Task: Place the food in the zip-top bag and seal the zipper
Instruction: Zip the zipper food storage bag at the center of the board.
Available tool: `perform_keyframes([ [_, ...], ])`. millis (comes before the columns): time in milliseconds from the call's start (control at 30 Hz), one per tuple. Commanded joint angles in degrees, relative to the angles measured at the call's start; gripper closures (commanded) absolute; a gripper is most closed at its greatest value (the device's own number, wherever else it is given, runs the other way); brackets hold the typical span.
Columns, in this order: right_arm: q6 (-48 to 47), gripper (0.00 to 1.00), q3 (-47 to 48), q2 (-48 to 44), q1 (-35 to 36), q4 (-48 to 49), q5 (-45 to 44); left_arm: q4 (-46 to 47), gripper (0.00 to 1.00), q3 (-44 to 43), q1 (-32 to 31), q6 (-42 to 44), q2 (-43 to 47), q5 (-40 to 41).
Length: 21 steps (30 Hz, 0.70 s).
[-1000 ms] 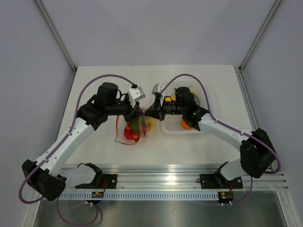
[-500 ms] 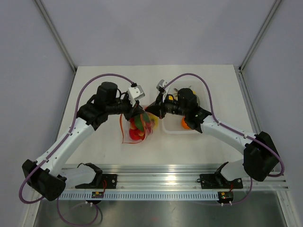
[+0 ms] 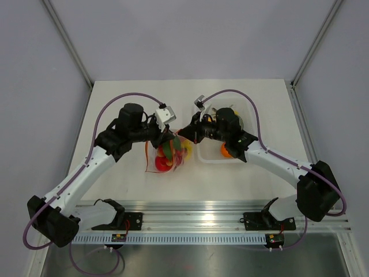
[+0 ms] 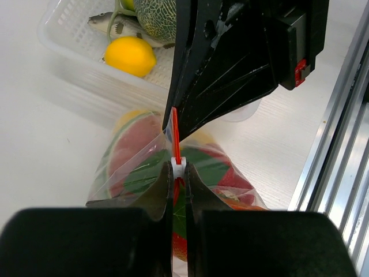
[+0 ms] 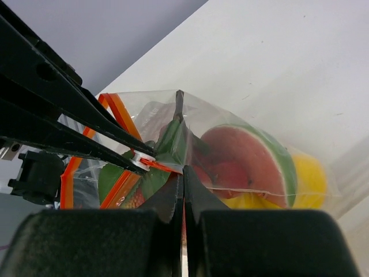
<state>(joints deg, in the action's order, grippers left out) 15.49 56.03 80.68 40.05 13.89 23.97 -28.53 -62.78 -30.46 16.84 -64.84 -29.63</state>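
The left gripper (image 4: 178,176) had its jaws pinched together on the thin red-orange zipper (image 4: 174,130), right at a small white slider (image 4: 178,166). Facing it, the right gripper (image 5: 183,180) was clamped on the mouth edge of the clear thin plastic zip-top bag (image 3: 166,156). The bag held a watermelon slice (image 5: 253,153) among other glossy toy food. Beyond it, a white perforated plastic tray (image 4: 69,57) held a yellow lemon (image 4: 130,56).

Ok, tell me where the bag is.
Top view: the bag is mid-table, just left of the tray, pinched by the left gripper and right gripper.
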Motion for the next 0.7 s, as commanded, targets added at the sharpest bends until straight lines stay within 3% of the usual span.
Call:
perform_keyframes([
  [0,3.5,1.0,2.2,-1.7,-4.9,2.6,-12.0,-6.0,1.0,0.7,0.0,-1.5,3.6,0.3],
  [167,6.5,1.0,0.0,-1.4,-5.7,8.7,-9.4,-5.6,1.0,2.4,0.1,-1.7,4.9,1.0],
  [667,9.4,1.0,-2.7,-2.4,-7.8,8.9,-12.8,-4.6,1.0,4.2,2.2,-3.3,8.0,3.0],
])
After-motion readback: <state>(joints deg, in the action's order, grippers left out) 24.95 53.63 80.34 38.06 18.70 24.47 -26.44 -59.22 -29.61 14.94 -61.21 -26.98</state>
